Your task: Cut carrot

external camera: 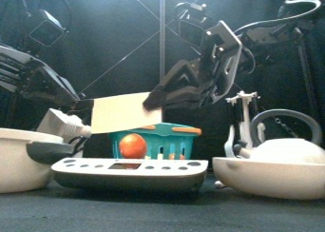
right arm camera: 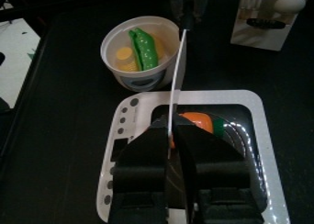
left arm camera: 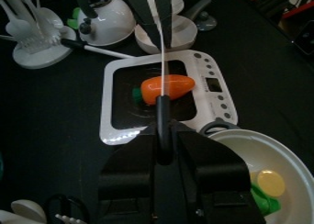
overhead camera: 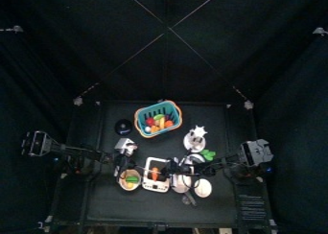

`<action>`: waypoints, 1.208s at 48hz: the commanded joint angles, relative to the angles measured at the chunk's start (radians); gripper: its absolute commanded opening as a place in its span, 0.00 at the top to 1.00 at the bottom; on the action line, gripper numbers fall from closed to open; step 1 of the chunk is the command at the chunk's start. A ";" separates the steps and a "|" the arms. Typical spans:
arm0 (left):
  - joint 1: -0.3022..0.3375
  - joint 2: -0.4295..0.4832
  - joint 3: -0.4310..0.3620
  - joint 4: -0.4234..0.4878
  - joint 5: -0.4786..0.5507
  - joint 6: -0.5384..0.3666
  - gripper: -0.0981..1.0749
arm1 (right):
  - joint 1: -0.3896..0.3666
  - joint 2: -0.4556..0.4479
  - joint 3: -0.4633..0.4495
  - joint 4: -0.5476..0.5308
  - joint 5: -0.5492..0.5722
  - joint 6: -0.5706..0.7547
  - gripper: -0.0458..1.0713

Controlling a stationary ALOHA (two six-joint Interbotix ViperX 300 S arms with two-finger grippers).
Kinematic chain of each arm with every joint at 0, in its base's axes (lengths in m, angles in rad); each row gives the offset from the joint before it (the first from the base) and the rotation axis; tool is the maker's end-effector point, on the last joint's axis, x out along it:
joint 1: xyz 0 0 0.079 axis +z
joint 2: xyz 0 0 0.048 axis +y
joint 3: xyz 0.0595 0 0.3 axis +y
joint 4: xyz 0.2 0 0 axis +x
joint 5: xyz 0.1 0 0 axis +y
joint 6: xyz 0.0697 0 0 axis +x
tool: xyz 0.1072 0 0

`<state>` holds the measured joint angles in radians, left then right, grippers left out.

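Right gripper point(right arm camera: 172, 150) is clamping the knife point(right arm camera: 181, 72); I'm seeing its blade crossing the carrot's point(right arm camera: 199, 123) long axis directly below, mid induction cooker point(right arm camera: 263, 154).

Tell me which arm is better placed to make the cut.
Left, probably: the left gripper holds the knife by its black handle, blade directly over the carrot on the white induction cooker.

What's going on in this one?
The carrot lies on the white induction cooker, and I see no cut in it yet. The left gripper is closed on the dark handle of a knife, whose blade is seen edge-on, lined up over the carrot. The right gripper is over the same cooker at the blade; whether it grips the blade is unclear.
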<state>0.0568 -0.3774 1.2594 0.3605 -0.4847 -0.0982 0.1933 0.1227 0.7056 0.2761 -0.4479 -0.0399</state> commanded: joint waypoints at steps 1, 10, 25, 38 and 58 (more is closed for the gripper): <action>0.026 0.008 -0.008 -0.009 0.003 -0.002 0.63 | 0.023 -0.017 -0.011 0.002 0.003 -0.002 0.63; 0.026 0.061 -0.011 -0.025 0.002 0.000 0.63 | 0.023 0.002 -0.011 0.009 0.003 -0.002 0.63; 0.028 0.071 -0.009 -0.041 0.002 0.000 0.63 | 0.002 0.051 -0.012 0.023 0.044 -0.002 0.63; 0.060 0.077 -0.015 -0.052 0.003 0.002 0.63 | -0.103 0.060 -0.003 -0.034 0.109 -0.008 0.64; 0.060 0.051 -0.048 -0.061 0.003 0.000 0.61 | -0.133 -0.043 -0.018 -0.092 0.155 -0.006 0.64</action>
<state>0.1089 -0.3191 1.2333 0.3068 -0.4786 -0.0966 0.0568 0.1243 0.6964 0.1871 -0.2930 -0.0445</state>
